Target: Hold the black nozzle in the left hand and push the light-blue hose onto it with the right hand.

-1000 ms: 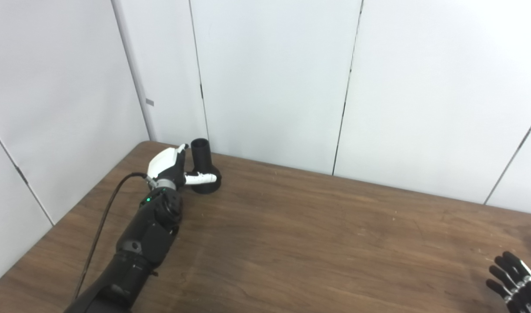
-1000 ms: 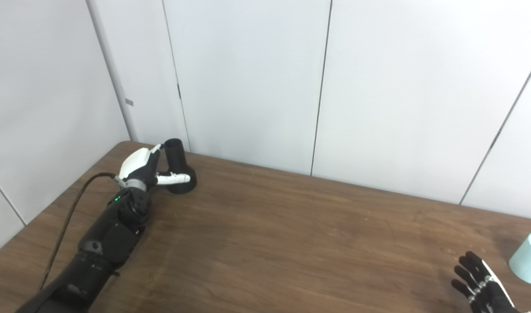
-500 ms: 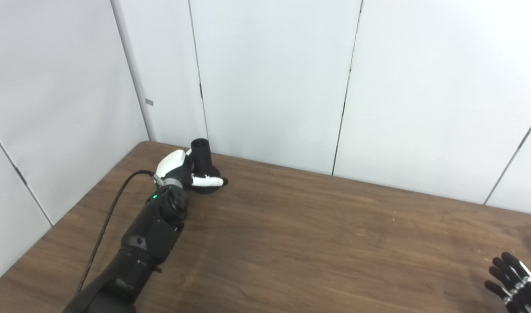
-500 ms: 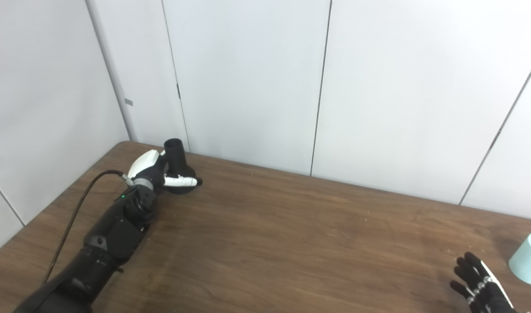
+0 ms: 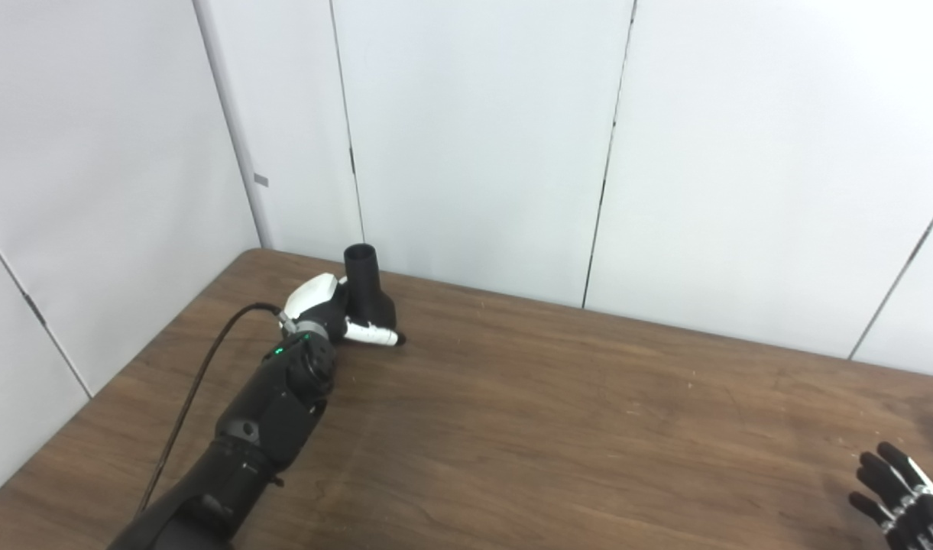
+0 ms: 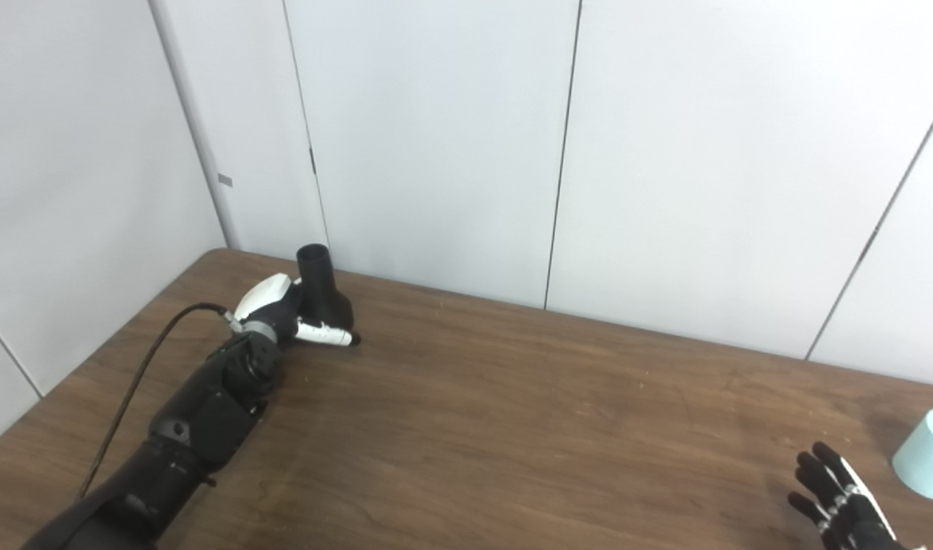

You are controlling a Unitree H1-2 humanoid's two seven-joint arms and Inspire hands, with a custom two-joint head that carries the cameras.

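The black nozzle (image 5: 364, 281) stands at the table's far left corner, narrow neck up and tilted slightly. My left hand (image 5: 322, 307) is open around its wide base: the white thumb (image 5: 370, 334) crosses in front, and the fingers are hidden behind it. The light-blue hose (image 6: 927, 454) is a short cylinder at the right edge of the right eye view. My right hand (image 6: 837, 498) is held above the table at the bottom right, open with fingers spread, just left of the hose and apart from it.
The brown wooden table (image 5: 558, 428) meets white wall panels (image 5: 474, 137) close behind the nozzle. A black cable (image 5: 206, 367) runs along my left forearm to the wrist.
My left hand has moved in from the nozzle's left and is now open around its base. The nozzle has shifted slightly to the right with it. The right hand has barely moved.
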